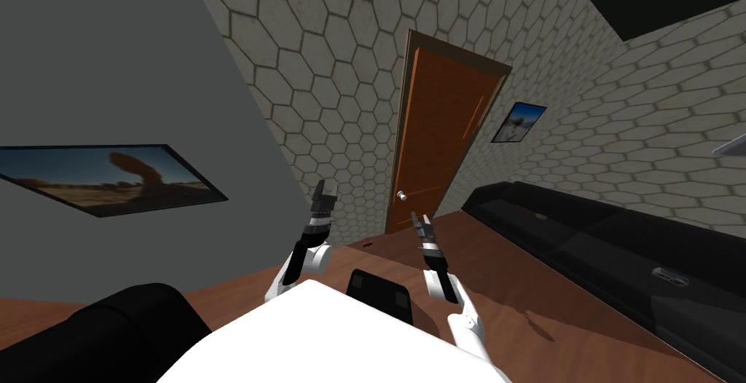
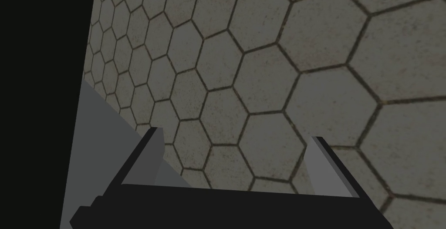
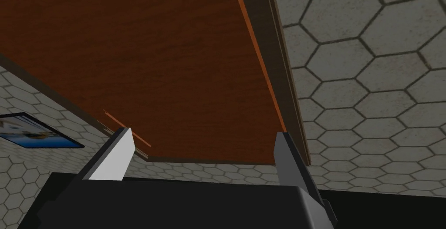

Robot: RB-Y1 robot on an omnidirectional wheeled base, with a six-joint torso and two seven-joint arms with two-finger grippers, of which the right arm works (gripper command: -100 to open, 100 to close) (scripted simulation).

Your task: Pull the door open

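Hexagon-tiled wall (image 1: 328, 73) frames brown door (image 1: 437, 138); left hand (image 1: 323, 186) and right hand (image 1: 419, 218) open, empty.

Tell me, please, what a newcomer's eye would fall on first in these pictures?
The reddish-brown door stands out first, set in the hexagon-tiled wall ahead, with a small round knob low on its left edge. Next come the two open grippers raised toward it: the left gripper faces the wall beside the door, the right gripper the door panel. A long black sofa runs along the right-hand wall.
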